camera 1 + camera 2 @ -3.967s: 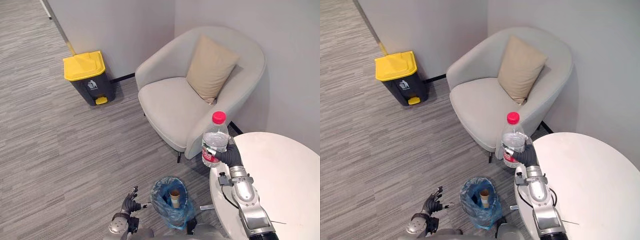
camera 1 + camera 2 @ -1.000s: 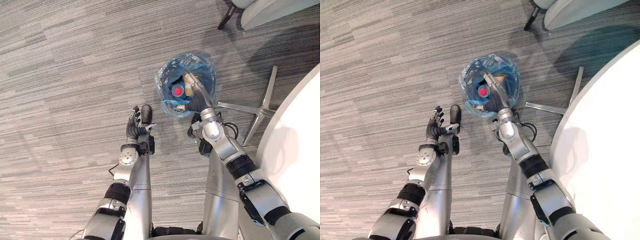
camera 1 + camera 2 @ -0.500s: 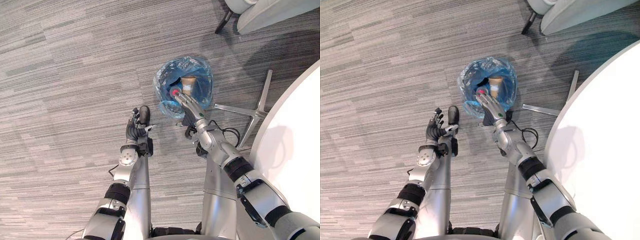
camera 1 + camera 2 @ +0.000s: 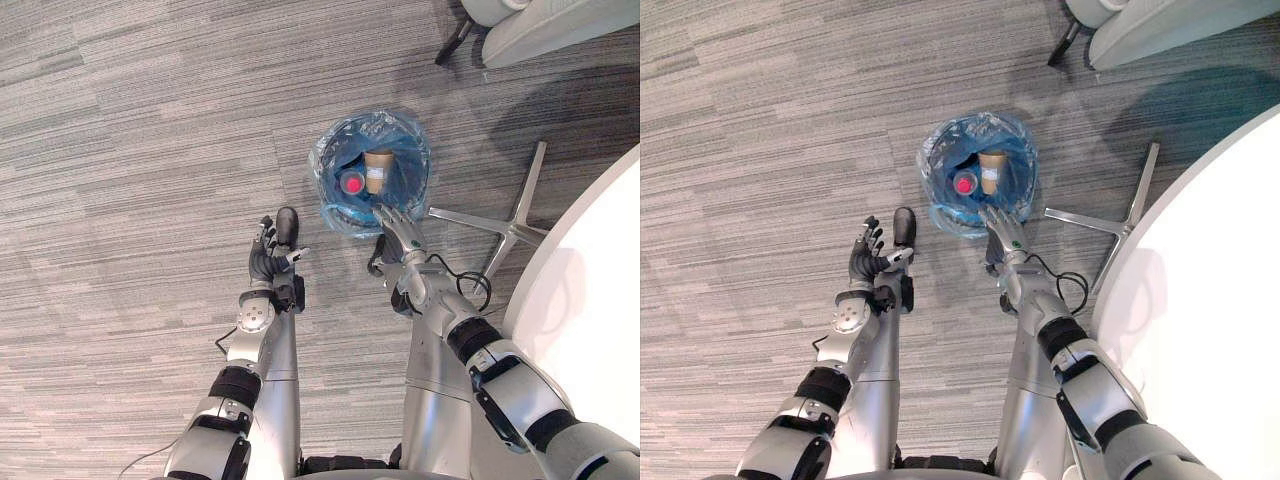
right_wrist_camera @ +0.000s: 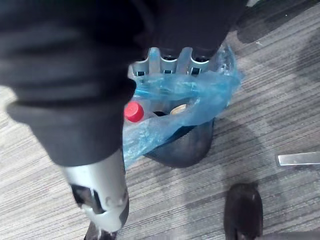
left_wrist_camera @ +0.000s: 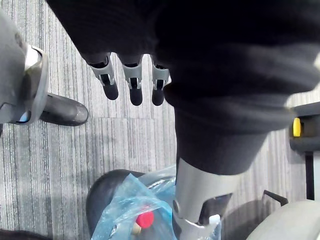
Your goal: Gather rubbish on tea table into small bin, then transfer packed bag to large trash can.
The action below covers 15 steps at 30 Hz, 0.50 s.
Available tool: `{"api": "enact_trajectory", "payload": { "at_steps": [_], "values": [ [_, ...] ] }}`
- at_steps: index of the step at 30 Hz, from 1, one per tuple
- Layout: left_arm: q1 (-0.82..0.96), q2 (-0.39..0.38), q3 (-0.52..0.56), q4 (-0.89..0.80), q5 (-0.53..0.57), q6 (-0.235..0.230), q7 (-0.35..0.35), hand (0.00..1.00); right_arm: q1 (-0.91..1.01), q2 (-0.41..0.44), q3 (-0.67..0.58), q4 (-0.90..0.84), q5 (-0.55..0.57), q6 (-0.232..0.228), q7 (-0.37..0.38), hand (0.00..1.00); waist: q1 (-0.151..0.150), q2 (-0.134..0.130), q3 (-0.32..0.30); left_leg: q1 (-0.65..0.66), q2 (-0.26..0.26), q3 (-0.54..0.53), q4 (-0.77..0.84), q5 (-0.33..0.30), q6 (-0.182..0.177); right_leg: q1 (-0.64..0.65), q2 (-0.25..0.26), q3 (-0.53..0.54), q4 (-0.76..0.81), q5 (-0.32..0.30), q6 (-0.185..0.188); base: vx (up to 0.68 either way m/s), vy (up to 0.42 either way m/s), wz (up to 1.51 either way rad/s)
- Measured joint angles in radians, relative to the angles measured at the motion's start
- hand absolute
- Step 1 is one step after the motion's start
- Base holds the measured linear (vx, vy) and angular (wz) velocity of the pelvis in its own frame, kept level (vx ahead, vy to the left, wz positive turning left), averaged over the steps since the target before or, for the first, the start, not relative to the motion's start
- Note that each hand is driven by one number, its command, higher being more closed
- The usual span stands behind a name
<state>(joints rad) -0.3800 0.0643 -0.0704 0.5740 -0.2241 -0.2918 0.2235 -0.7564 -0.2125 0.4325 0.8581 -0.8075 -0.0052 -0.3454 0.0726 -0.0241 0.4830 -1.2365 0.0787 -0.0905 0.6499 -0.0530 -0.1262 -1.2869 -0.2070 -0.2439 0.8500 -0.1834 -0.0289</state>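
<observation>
1. The small bin (image 4: pixel 330 160), lined with a blue bag (image 5: pixel 200 95), is being carried by the grey carpeted floor (image 4: pixel 120 200), near the white counter's (image 4: pixel 600 320) curved edge.
2. A red-capped bottle (image 4: pixel 352 184) and a brown paper cup (image 4: pixel 378 168) are being contained in it, side by side.
3. The right hand (image 4: pixel 402 235) is being held at the bin's rim, fingers released, straight, grasping nothing.
4. The left hand (image 4: pixel 266 262) is being held above the floor, apart from the bin, fingers relaxed, empty.

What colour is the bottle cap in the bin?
Red; the cap shows best in the left eye view.
</observation>
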Motion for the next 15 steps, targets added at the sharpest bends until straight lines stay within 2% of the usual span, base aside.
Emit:
{"api": "enact_trajectory", "payload": {
  "at_steps": [1,8,11,15],
  "values": [
    [-0.006,0.0,0.0,0.0,-0.001,0.0,0.0,0.0,-0.004,0.001,0.0,0.007,-0.002,0.004,0.001,1.0,0.002,0.0,0.0,-0.008,-0.007,-0.002,0.009,0.002,-0.003,-0.007,-0.003,-0.001,0.011,-0.004,-0.007,-0.02,-0.006,0.12],
    [-0.011,-0.002,-0.002,-0.032,-0.001,-0.002,-0.002,0.0,-0.027,0.008,0.0,0.086,-0.01,0.015,0.02,1.0,0.004,0.001,0.0,-0.045,-0.014,-0.007,0.033,-0.002,0.002,-0.044,-0.024,-0.002,0.054,-0.028,-0.001,-0.02,-0.006,0.1],
    [-0.028,-0.002,-0.003,-0.043,-0.001,-0.004,-0.003,0.0,-0.05,0.001,-0.001,0.11,-0.007,0.016,0.019,1.0,0.023,0.002,0.0,-0.073,-0.014,-0.007,0.047,-0.002,0.001,-0.072,-0.026,-0.002,0.072,-0.033,-0.008,-0.03,-0.004,0.04],
    [-0.031,-0.003,-0.004,-0.043,-0.009,-0.004,-0.004,0.0,-0.055,0.0,0.0,0.109,0.017,0.014,0.018,1.0,0.026,0.003,-0.001,-0.076,-0.017,-0.012,0.06,-0.002,0.001,-0.075,-0.035,-0.007,0.094,-0.046,-0.008,-0.02,-0.009,0.09]
  ]
}}
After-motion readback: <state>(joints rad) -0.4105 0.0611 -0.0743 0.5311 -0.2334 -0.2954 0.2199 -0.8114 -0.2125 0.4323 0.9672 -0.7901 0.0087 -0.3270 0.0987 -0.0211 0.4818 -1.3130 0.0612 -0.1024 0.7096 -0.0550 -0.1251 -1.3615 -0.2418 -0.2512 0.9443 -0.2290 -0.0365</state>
